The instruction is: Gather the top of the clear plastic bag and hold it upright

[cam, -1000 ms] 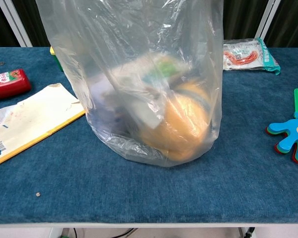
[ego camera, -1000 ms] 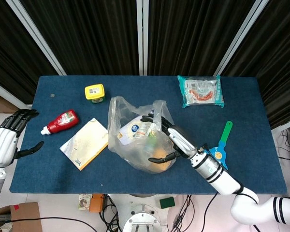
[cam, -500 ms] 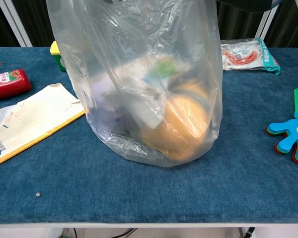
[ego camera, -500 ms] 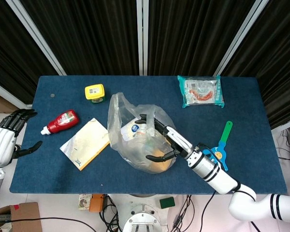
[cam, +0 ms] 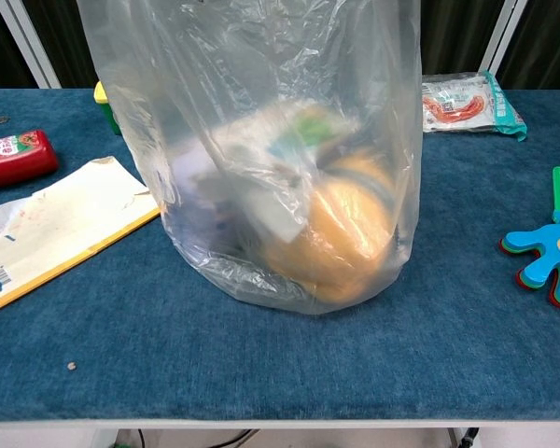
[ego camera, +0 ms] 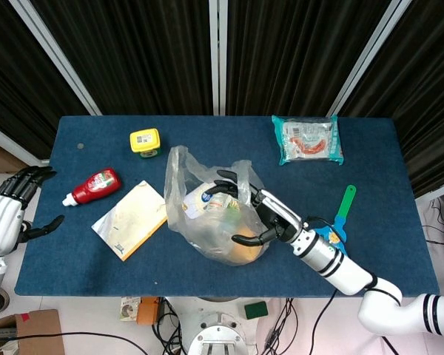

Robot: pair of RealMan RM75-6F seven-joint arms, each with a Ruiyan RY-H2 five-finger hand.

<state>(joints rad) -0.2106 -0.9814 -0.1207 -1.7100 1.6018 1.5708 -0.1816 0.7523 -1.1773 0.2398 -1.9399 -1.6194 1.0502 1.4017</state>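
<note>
The clear plastic bag (ego camera: pixel 207 214) stood upright mid-worktop, loaded, its mouth open and ungathered at the top. In the chest view the bag (cam: pixel 271 149) filled most of the picture, with an orange rounded item (cam: pixel 341 233) low inside and a labelled packet (cam: pixel 280 140) above it; I could not read the label.

Your right hand (ego camera: pixel 253 214) was at the bag's right side, fingers (ego camera: pixel 220 181) spread and reaching across the upper film, thumb curled high above the orange bulge. Whether any film was actually pinched I could not tell from the head view, and the chest view did not show that hand.

Just beyond your right wrist, on the side away from the bag, lay the blue hand-shaped clapper (ego camera: pixel 333 229) with its green handle; the chest view caught it too (cam: pixel 551 261). Farther off, up past the clapper, sat the teal snack packet (ego camera: pixel 307 139).

On the bag's far side from your right hand lay the yellow-edged booklet (ego camera: pixel 129 218), close to the bag. Beyond it were the red ketchup bottle (ego camera: pixel 94 185) and the small yellow container (ego camera: pixel 145 140).

Your left hand (ego camera: pixel 11 211) hung off the worktop's (ego camera: pixel 385 185) left edge, well apart from everything, fingers apart and holding nothing.
</note>
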